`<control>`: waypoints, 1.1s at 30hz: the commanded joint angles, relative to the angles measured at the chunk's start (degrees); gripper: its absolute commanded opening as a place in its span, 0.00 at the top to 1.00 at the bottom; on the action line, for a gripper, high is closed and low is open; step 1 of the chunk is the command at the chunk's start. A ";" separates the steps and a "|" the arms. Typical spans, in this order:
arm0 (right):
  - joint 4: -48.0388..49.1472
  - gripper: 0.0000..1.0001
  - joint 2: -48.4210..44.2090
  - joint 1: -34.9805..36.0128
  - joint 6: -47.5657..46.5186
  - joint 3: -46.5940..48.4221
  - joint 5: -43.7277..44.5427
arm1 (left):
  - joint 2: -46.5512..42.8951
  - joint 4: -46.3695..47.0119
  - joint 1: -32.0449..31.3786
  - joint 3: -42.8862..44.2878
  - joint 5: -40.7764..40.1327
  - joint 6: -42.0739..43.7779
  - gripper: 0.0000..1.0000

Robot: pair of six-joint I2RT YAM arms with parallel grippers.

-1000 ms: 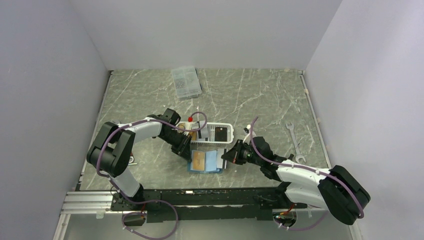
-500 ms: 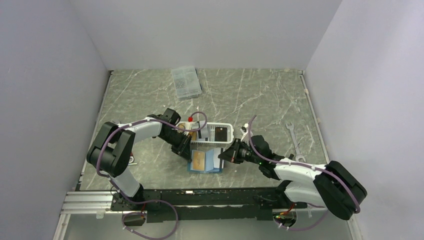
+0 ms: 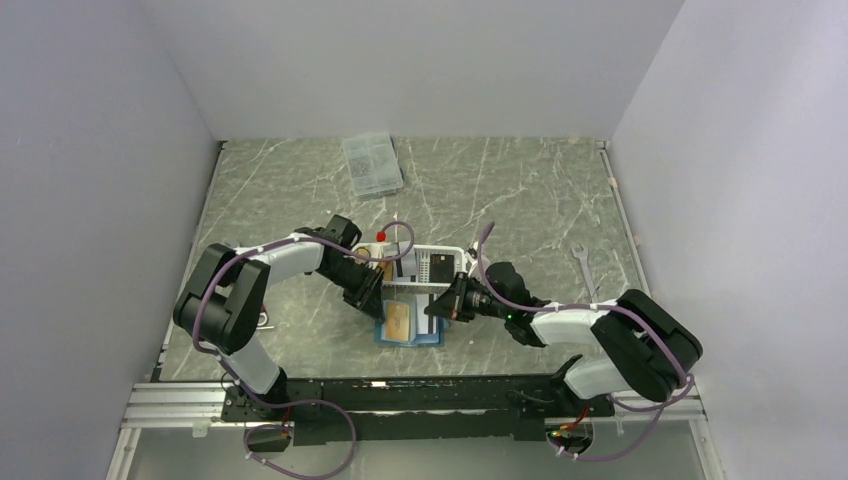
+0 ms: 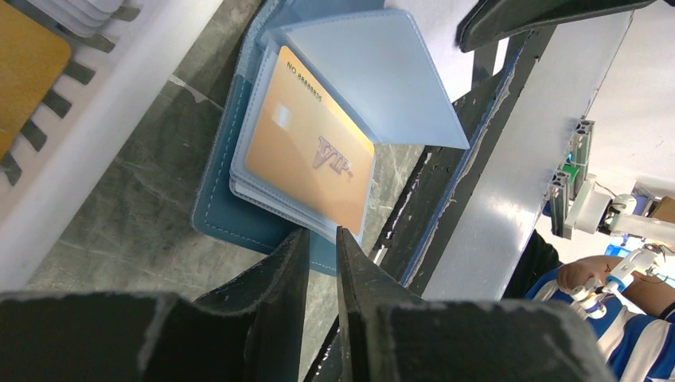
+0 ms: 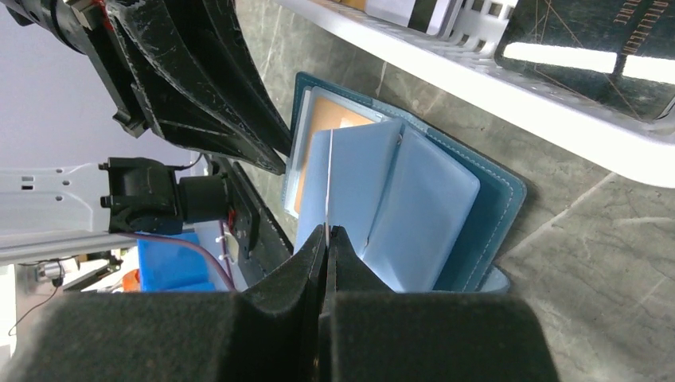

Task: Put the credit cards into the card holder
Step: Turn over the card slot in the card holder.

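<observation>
The teal card holder [image 3: 428, 338] lies open on the table in front of the white basket. A yellow-gold credit card [image 4: 310, 151] sits in a clear sleeve on its left half. My left gripper [image 4: 322, 239] hovers just off that half's outer edge, its jaws a narrow gap apart with nothing between them. Coming from the right, my right gripper [image 5: 327, 231] is shut on the thin edge of a pale blue sleeve page [image 5: 358, 175], holding it upright. More credit cards stand in the basket: a black one [image 5: 589, 32], a gold one [image 4: 24, 64] and pale ones [image 4: 87, 9].
The white slatted basket [image 3: 455, 250] stands right behind the holder, between both wrists. A red-handled tool [image 3: 381, 238] lies at its left end. A clear compartment box [image 3: 372, 165] is at the back and a wrench [image 3: 588, 280] at the right.
My right arm has swung left, carrying the sleeve page toward the holder's middle. My left jaws have parted a little while the left arm has stayed where it was.
</observation>
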 commanded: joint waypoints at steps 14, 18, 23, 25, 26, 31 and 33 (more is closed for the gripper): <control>5.76 1.00 6.10 1.13 -0.72 5.47 -4.58 | -2.22 -1.48 1.71 2.30 3.76 1.90 0.74; 3.03 1.00 7.16 1.70 -1.98 6.29 -3.37 | -2.38 -1.70 2.36 2.50 5.55 2.25 0.72; 3.12 1.00 11.10 2.38 -2.32 7.14 -3.31 | -1.90 -1.85 3.62 2.49 9.50 2.44 0.68; 4.36 1.00 13.13 2.42 -2.00 7.29 -3.75 | -1.66 -1.66 3.63 2.25 9.84 2.43 0.67; 5.00 1.00 13.97 2.46 -1.89 7.42 -3.92 | -1.45 -1.45 3.62 2.11 9.86 2.32 0.67; 5.18 1.00 15.58 2.47 -1.89 7.73 -3.87 | 0.22 -1.10 3.34 1.99 7.14 2.21 0.68; 4.89 1.00 15.67 2.47 -1.98 7.77 -3.87 | 0.38 -0.64 2.38 2.04 3.56 2.11 0.69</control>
